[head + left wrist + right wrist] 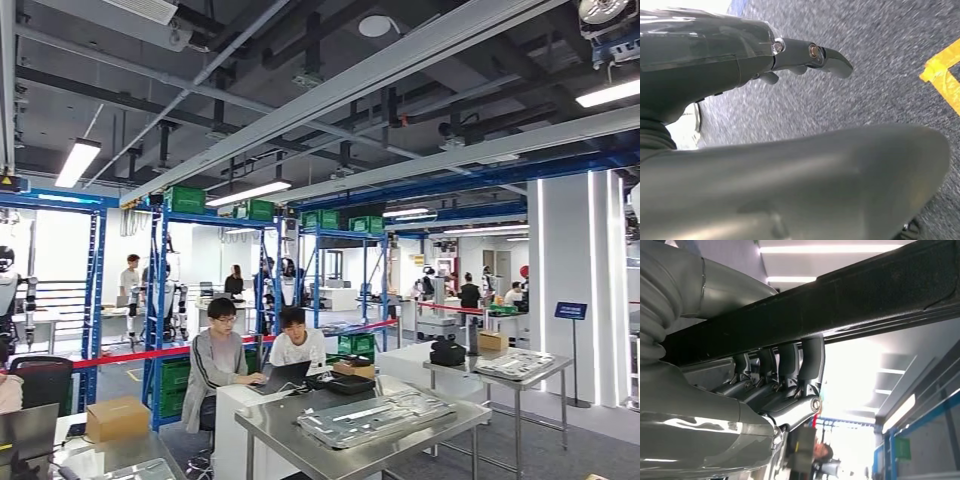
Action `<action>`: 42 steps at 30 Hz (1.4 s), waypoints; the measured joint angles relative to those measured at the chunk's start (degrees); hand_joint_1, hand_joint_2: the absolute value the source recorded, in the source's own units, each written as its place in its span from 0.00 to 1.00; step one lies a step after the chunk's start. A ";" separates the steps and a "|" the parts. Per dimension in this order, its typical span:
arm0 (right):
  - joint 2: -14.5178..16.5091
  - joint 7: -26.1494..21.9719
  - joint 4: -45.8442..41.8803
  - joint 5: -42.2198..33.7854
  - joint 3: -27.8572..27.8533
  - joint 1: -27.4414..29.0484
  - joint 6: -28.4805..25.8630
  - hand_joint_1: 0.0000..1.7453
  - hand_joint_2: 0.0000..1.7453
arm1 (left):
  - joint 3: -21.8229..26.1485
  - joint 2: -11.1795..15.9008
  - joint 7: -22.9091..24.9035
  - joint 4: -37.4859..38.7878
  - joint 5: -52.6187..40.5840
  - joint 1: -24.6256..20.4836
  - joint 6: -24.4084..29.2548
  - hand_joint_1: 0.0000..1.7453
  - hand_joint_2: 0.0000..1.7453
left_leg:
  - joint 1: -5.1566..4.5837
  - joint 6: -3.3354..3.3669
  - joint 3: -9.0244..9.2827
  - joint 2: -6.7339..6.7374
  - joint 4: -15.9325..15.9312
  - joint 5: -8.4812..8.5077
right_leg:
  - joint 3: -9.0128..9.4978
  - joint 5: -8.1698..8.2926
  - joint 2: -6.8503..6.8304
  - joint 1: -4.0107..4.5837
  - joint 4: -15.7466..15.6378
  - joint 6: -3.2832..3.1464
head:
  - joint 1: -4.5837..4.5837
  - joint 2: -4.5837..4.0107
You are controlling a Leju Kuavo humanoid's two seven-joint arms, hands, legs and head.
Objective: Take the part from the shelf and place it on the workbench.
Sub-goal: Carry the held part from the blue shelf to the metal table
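— Where's the part (851, 295)?
— A long dark bar, gripped in the right hand (783, 375), fingers curled over its edge. The left hand (806, 55) hangs over grey floor, fingers straight, holding nothing.
— The risk?
— One-handed, it could tip or slip before reaching the steel surface (279, 425), lower centre of the frame, already crowded with metal panels (373, 417).

The left hand (753, 65) has a glossy dark grey shell, a thick matte grey thumb and brass-coloured screws along a finger. The right hand (764, 395) shows a pale ribbed cover, glossy grey casing, dark fingers (811, 360) and silver pivot bolts.
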 joint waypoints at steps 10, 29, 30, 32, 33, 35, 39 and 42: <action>0.52 0.14 -0.03 -0.39 0.08 0.03 0.04 1.00 1.00 | 0.32 0.11 -0.07 -0.01 0.09 0.06 -0.18 0.00 1.00 | 0.56 -2.28 -8.15 5.46 15.32 -7.22 | 1.60 0.08 -5.97 -0.49 -2.97 -0.39 | 0.01 0.01; 0.30 0.28 0.20 -1.11 -0.05 0.16 0.01 1.00 1.00 | 0.73 0.01 -0.27 -0.01 -0.01 0.23 -0.32 0.00 1.00 | -0.28 0.51 -0.26 2.56 0.56 -0.24 | -3.94 -3.91 -3.84 0.13 8.91 0.37 | -0.05 0.01; 0.30 0.39 0.19 -1.21 -0.09 0.11 -0.07 1.00 1.00 | 0.73 -0.14 -0.29 -0.01 -0.02 0.27 -0.32 0.00 1.00 | -0.41 0.54 -0.25 2.05 0.58 -0.24 | -2.37 -1.88 -3.37 0.55 4.87 -0.44 | -0.04 0.01; 0.32 0.63 0.19 -1.54 -0.15 0.04 -0.13 1.00 1.00 | 0.75 -0.43 -0.33 -0.01 -0.01 0.46 -0.34 0.00 1.00 | -0.36 0.50 -0.37 1.35 0.59 -0.25 | -0.33 0.13 -2.71 1.16 -0.46 -1.32 | -0.03 0.01; 0.33 0.74 0.19 -1.73 -0.16 0.04 -0.13 1.00 1.00 | 0.77 -0.54 -0.34 -0.01 -0.01 0.60 -0.34 0.00 1.00 | -0.29 0.39 -0.45 1.16 0.55 -0.23 | -0.06 0.09 -2.63 1.22 -1.15 -1.41 | -0.03 0.01; 0.46 0.87 0.19 -1.91 -0.16 0.05 -0.13 1.00 1.00 | 0.81 -0.52 -0.35 -0.01 -0.02 0.82 -0.34 0.00 1.00 | -0.25 0.05 -0.50 1.32 0.51 -0.38 | 0.21 0.36 -2.84 1.02 -1.88 -1.26 | -0.04 0.01; 0.87 0.96 0.19 -1.96 -0.15 0.16 -0.13 1.00 1.00 | 0.83 -0.45 -0.39 -0.01 -0.03 0.52 -0.35 0.00 1.00 | -0.06 -1.26 -3.93 4.83 8.51 -5.63 | 0.82 0.84 -3.94 0.35 -3.03 -1.15 | -0.04 0.01; 0.87 1.02 0.33 -1.96 -0.16 0.46 -0.13 1.00 1.00 | 0.83 -0.37 -0.43 -0.01 -0.03 0.39 -0.36 0.00 1.00 | 0.94 -2.50 -6.96 5.56 15.30 -7.46 | 0.88 0.64 -4.82 -0.13 -2.96 -0.79 | -0.04 0.01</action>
